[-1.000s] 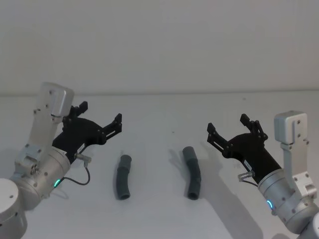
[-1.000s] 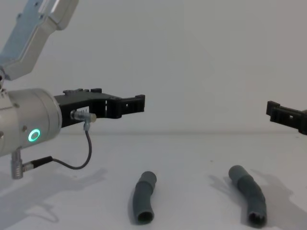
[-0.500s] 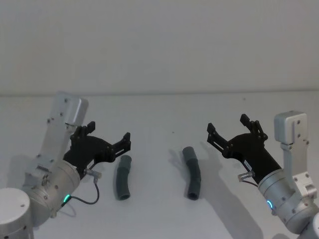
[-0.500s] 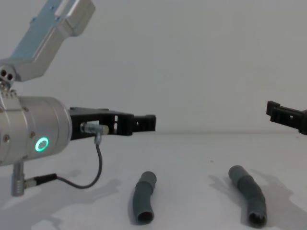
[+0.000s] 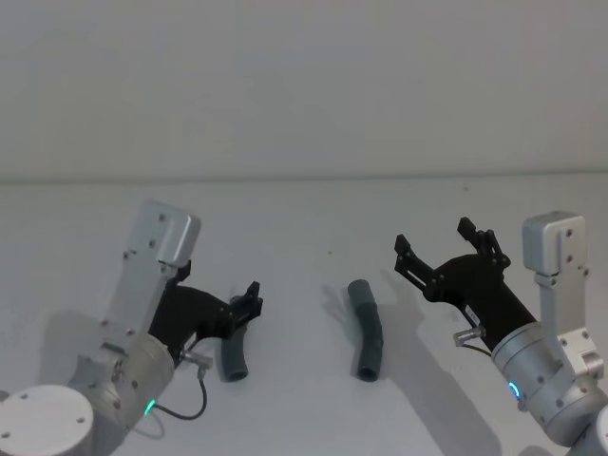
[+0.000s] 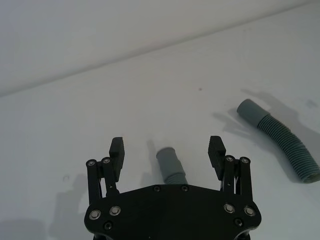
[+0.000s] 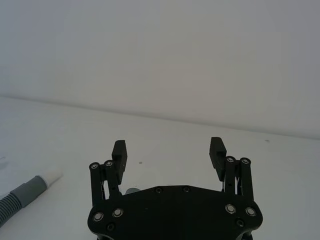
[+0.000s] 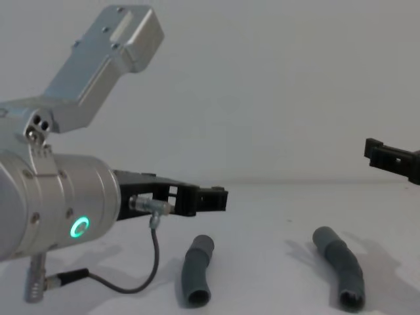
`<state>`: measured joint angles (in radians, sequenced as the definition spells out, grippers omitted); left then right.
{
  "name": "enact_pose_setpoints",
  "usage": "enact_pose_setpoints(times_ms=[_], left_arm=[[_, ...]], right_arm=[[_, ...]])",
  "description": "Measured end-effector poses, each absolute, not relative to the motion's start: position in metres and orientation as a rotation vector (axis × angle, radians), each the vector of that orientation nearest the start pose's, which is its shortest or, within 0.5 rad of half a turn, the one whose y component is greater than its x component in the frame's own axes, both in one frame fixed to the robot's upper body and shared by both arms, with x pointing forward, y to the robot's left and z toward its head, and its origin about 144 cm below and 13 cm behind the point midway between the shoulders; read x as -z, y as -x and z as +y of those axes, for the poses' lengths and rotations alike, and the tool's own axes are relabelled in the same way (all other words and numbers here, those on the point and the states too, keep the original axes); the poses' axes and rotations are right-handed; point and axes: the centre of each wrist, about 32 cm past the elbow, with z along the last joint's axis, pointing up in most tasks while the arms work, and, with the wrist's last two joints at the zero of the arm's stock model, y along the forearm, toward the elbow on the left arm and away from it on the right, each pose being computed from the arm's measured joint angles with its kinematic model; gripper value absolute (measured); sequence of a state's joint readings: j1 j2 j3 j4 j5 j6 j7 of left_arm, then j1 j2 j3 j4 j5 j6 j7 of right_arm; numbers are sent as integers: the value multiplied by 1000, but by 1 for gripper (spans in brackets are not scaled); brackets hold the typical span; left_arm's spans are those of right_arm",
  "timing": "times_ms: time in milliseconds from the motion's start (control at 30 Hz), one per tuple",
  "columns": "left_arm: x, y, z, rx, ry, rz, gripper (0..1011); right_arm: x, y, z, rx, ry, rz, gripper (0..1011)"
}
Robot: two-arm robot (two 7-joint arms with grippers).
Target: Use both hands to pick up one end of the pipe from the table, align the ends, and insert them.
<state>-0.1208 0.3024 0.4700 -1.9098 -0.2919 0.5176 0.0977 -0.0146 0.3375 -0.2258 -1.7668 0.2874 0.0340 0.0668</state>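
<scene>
Left tool [image 6: 166,146]: fingers apart, now lower and nearer, above left pipe piece [image 8: 197,270], lower left of head view.
Right tool [image 5: 434,237]: fingers apart, unmoved, right.
Right pipe piece [image 5: 366,328]: on surface [image 5: 304,209], centre.

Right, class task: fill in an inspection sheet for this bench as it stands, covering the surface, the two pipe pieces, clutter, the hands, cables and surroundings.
Surface: white table, flat and matte.
Job's things: left pipe piece and right pipe piece lie apart on the table, not joined, neither held.
Clutter: nothing seen.
Hands: left hand open, hovering over the left pipe piece's far end, not touching it; right hand open, raised to the right of the right pipe piece.
Cables: one dark cable loops down from the left wrist, low near the table.
Surroundings: plain pale wall behind the table.
</scene>
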Motion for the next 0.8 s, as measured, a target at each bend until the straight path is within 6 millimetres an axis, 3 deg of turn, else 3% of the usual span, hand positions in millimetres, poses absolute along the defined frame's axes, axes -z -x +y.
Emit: enact_pose_setpoints(times_ms=[800], left_arm=[[-1228, -424, 139, -1230, -286, 144, 1002]], right_arm=[[-1189, -443, -237, 1230, -26, -75, 1004]])
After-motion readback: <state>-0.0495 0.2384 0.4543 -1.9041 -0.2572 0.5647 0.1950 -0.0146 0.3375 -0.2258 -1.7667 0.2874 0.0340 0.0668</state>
